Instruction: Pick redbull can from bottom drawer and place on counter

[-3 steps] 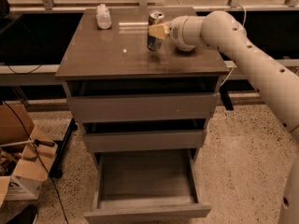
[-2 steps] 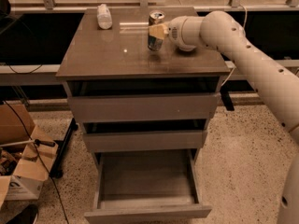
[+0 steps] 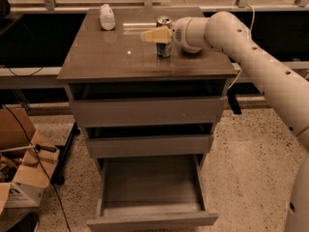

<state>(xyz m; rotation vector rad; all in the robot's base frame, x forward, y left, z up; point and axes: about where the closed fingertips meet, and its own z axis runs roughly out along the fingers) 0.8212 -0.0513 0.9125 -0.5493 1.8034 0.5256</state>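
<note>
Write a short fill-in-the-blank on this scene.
1. The slim silver-blue metal can stands ____ on the glossy grey-brown counter.
2. The gripper is right at the ____, above the counter.
3. The lowest grey-brown drawer is pulled ____.
4. The white plastic bottle lies on the ____.
Missing: upright; can; open; counter.

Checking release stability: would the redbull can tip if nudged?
Probably tippy: the redbull can stands upright, tall and slim, on the glossy counter. It may also slide. The gripper is at its upper half, giving leverage.
</note>
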